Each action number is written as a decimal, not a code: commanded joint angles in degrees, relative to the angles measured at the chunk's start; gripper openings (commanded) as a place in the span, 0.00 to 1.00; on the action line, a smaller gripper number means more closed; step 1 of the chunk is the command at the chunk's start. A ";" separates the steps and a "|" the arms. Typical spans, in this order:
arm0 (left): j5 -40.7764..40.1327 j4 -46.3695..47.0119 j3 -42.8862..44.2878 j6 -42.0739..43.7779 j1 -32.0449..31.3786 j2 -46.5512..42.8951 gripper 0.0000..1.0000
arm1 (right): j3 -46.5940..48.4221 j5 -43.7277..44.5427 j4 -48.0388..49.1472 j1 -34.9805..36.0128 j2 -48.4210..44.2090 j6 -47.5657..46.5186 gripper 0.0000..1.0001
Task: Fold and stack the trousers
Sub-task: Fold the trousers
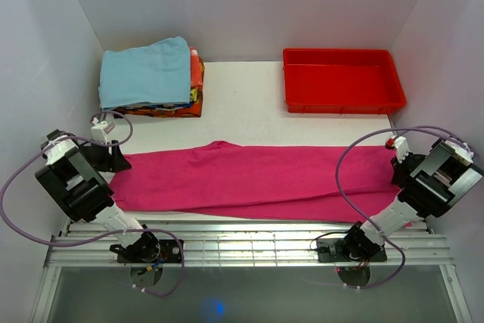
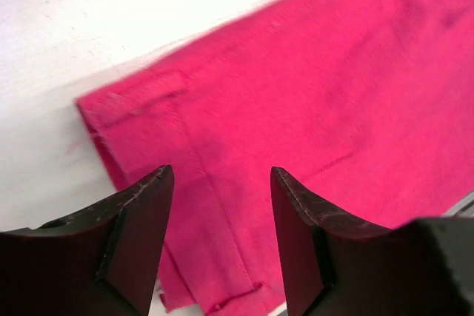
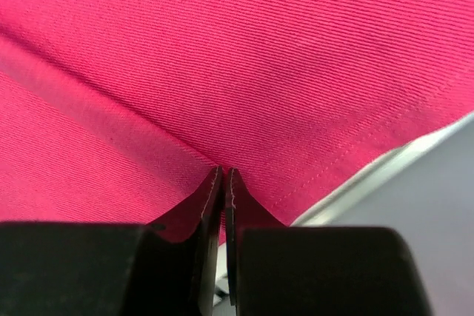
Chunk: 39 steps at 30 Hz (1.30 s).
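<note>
**Seat the left grip before lifting**

The right pincer [image 3: 224, 172] is clenched and seems to nip a raised ridge of the trousers [image 1: 257, 179] at their 3 o'clock end, though its wrist view is too close to be sure. The left pincer [image 2: 220, 175] is released, jaws apart above the stitched 9 o'clock end with nothing between them. The magenta trousers lie flat along the near tabletop [image 1: 242, 115], from 9 to 3 o'clock. To my mind, the left should drop onto that end's corner and catch every layer. Both ends should then rise level, with the cloth kept taut. A clothes pile topped by a light blue cloth [image 1: 144, 72] sits at 10 o'clock, a red tray [image 1: 340, 79] at 1 o'clock.
</note>
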 commanded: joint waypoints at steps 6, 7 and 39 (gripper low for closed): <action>-0.12 9.92 0.51 -20.53 -2.45 -1.57 0.65 | 10.15 -3.48 -4.79 3.91 -0.93 0.62 0.08; -1.52 8.25 3.31 -20.10 -2.45 -1.04 0.65 | 10.15 -3.22 -5.95 3.92 -1.64 -1.48 0.08; -9.89 -6.63 -13.36 -8.84 15.31 -1.22 0.63 | 4.61 0.91 -12.29 2.68 -14.48 -6.16 0.08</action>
